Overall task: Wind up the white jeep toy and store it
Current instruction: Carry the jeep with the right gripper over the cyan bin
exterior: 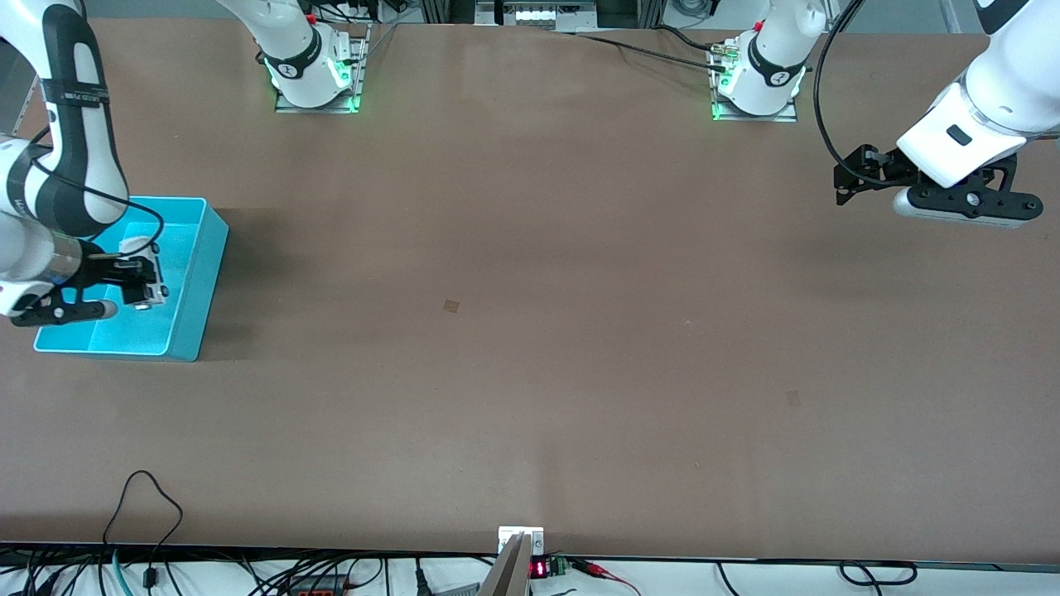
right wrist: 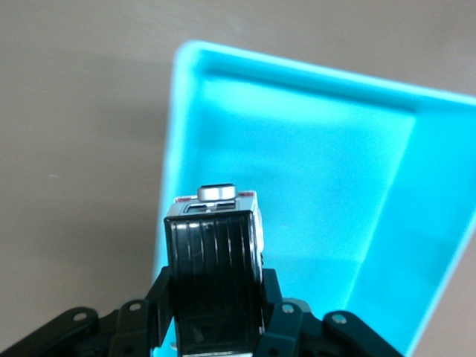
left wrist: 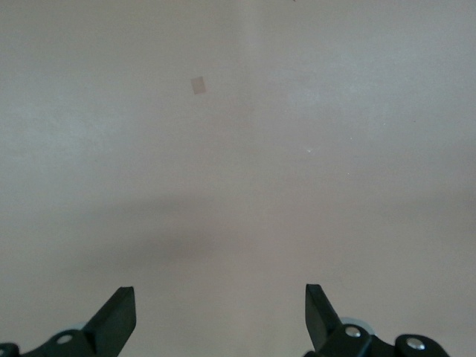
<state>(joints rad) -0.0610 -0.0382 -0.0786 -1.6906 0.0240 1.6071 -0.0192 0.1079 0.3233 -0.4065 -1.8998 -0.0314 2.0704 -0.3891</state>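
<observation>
Right pincer grips white jeep toy over cyan bin; left pincer waits open.

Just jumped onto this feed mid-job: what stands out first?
The cyan bin at the right arm's end of the table draws the eye, with the right gripper over it, shut on the white jeep toy. The left gripper waits open over bare table at the left arm's end.
</observation>
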